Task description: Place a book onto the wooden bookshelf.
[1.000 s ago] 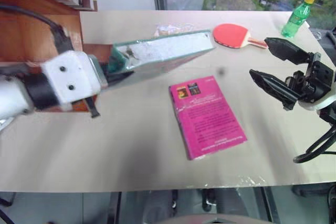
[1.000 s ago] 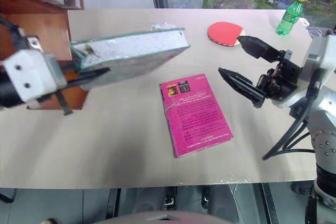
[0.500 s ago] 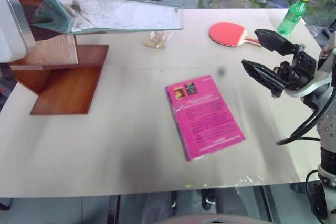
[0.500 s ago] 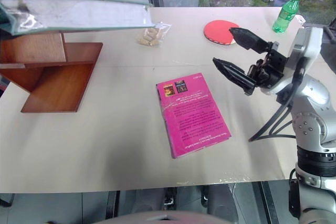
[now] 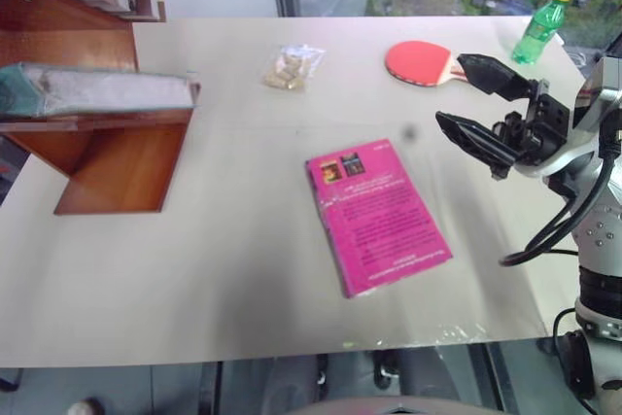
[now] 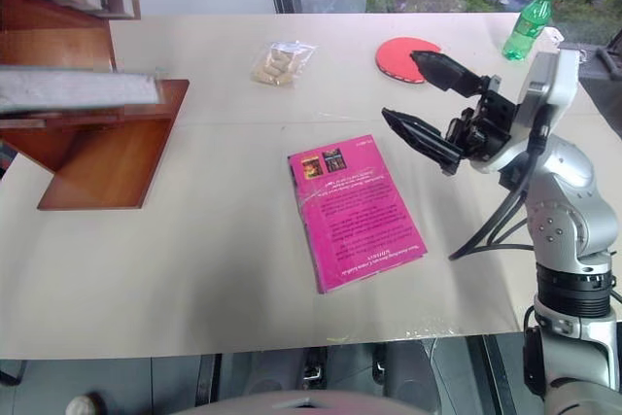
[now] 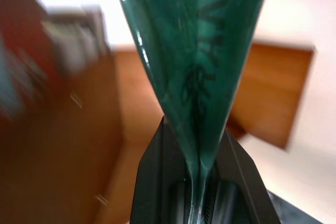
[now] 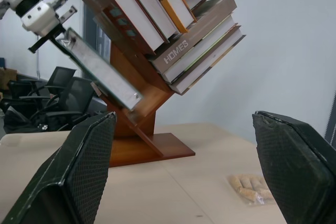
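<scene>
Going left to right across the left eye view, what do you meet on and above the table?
The book held over the wooden bookshelf → packet of snacks → pink book → red paddle → right gripper, open → green bottle.

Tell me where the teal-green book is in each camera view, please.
Left eye view: the book at far left, level, over a board of the wooden bookshelf.
Right eye view: far left again, above the same board.
Left wrist view: pinched in the left gripper, rising from it.
Right wrist view: upper left, tilted, beside the shelf's stacked books.
Shared landmark: the bookshelf.
</scene>
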Robot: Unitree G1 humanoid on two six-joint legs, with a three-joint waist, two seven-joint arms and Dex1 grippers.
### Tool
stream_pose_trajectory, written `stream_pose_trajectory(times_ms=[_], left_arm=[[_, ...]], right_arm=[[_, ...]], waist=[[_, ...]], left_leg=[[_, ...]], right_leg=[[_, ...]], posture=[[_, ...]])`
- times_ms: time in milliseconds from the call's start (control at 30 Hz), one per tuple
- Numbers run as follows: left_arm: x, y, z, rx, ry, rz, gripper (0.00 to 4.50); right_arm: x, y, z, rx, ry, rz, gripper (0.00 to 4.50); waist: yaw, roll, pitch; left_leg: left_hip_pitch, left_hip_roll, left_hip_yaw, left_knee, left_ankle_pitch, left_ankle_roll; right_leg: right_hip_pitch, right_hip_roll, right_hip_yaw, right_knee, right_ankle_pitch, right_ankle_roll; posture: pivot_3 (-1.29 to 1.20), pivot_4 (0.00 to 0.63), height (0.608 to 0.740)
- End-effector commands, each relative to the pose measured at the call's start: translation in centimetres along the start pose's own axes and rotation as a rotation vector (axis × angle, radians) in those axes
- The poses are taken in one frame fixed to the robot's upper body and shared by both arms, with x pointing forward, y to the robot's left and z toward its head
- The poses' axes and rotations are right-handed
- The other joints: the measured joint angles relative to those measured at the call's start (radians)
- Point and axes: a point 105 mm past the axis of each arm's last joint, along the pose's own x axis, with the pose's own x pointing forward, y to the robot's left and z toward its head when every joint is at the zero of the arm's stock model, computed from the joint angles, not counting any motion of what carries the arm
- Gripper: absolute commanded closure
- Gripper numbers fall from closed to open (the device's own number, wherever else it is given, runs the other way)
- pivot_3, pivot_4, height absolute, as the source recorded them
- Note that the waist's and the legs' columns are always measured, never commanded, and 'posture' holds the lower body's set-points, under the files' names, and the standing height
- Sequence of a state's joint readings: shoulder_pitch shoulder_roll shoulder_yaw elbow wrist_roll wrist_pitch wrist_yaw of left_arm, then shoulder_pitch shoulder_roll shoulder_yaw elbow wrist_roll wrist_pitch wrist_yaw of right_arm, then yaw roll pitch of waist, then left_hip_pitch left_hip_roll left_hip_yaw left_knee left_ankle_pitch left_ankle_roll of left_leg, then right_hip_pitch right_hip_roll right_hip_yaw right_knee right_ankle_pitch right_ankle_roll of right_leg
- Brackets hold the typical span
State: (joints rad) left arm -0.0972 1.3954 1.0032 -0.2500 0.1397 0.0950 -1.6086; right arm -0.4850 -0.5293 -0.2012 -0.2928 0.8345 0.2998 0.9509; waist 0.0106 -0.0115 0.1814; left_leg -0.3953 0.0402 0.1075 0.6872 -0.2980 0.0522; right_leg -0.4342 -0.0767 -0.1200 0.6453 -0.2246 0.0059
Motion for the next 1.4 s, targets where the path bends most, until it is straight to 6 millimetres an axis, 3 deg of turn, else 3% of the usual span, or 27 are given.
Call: stream_pose_trajectory(times_ms=[33,167,333,467,600,633,867,1100,1167,1267,1400], left_arm=[[0.6,-0.7,-2.4,-0.016,0.072,0.035,4.47],[3.6,-1.5,-4.3,0.014,0.088,0.011,4.47],[5.5,-0.1,-4.8,-0.017,0.083,0.053,4.47],[5.7,0.4,-5.1,-0.081,0.075,0.061,2.99],[4.5,0.5,-4.7,-0.129,0.026,0.083,1.08],[4.1,0.2,-4.5,-0.135,0.004,0.079,0.81],[0.3,-1.3,-3.5,-0.348,-0.157,0.131,0.81],[-1.5,-4.5,0.7,-0.763,-0.484,0.076,0.81],[-0.4,-6.2,3.2,-0.911,-0.62,0.008,0.81],[2.9,-8.9,7.6,-1.068,-0.765,-0.07,0.81],[7.2,-11.6,14.2,-1.218,-0.915,-0.15,0.81]], right_arm=[[0.6,0.8,1.2,-0.048,-0.034,0.028,0.24],[0.8,1.3,1.4,-0.046,-0.042,0.021,0.24],[0.6,1.8,1.4,-0.04,-0.033,0.007,0.24],[0.5,1.9,1.2,-0.036,-0.024,0.002,0.24],[0.5,1.9,1.3,-0.03,-0.019,0.008,0.24],[0.5,1.8,1.3,-0.028,-0.017,0.012,0.24],[0.7,1.2,1.1,-0.017,0.004,0.044,0.24],[0.4,1.0,0.1,0.01,0.07,0.072,0.24],[-0.1,1.4,-1.3,0.023,0.172,0.079,0.24],[-1.2,2.6,-4.2,0.038,0.355,0.098,0.24],[-2.8,3.8,-6.6,0.022,0.505,0.042,0.24]], waist=[[0.0,0.0,0.0],[-0.002,0.0,-0.001],[-0.011,0.0,-0.001],[-0.023,0.0,-0.001],[-0.025,-0.001,-0.001],[-0.025,-0.001,-0.001],[-0.025,-0.003,-0.002],[-0.024,-0.005,-0.003],[-0.022,-0.005,-0.003],[-0.017,-0.005,-0.005],[-0.012,-0.012,-0.009]], left_leg=[[0.0,0.0,0.0,0.0,0.0,0.0],[0.002,0.0,-0.002,0.0,0.0,0.0],[0.009,0.0,0.001,0.0,0.0,0.0],[0.014,0.001,0.004,0.0,0.001,-0.001],[0.014,0.004,0.007,0.0,0.001,-0.002],[0.014,0.004,0.007,0.0,0.001,-0.002],[0.01,0.003,0.013,0.0,0.001,-0.001],[0.012,0.004,0.013,0.001,0.001,-0.001],[0.012,0.005,0.012,0.001,0.001,-0.001],[0.015,0.003,0.01,0.002,0.001,-0.001],[0.015,0.002,0.007,0.005,0.001,-0.001]], right_leg=[[0.0,0.0,0.0,0.0,0.0,0.0],[0.0,-0.001,0.002,0.002,0.0,-0.001],[0.0,-0.001,0.007,0.012,0.0,-0.001],[0.001,-0.001,0.011,0.017,-0.002,0.002],[0.0,0.001,0.013,0.016,0.0,-0.001],[-0.001,0.001,0.014,0.016,0.0,-0.001],[-0.006,0.001,0.018,0.016,0.0,-0.001],[-0.006,0.001,0.021,0.018,0.0,-0.001],[-0.004,0.001,0.023,0.017,0.0,-0.001],[0.0,-0.001,0.023,0.017,0.0,-0.001],[0.003,-0.002,0.021,0.018,0.001,-0.001]], posture=[[0.0,0.15,0.74],[0.0,0.15,0.74],[0.0,0.15,0.74],[0.0,0.15,0.74],[0.0,0.15,0.74],[0.0,0.15,0.74],[0.0,0.15,0.74],[0.0,0.15,0.74],[0.0,0.15,0.74],[0.0,0.15,0.74],[0.0,0.15,0.74]])
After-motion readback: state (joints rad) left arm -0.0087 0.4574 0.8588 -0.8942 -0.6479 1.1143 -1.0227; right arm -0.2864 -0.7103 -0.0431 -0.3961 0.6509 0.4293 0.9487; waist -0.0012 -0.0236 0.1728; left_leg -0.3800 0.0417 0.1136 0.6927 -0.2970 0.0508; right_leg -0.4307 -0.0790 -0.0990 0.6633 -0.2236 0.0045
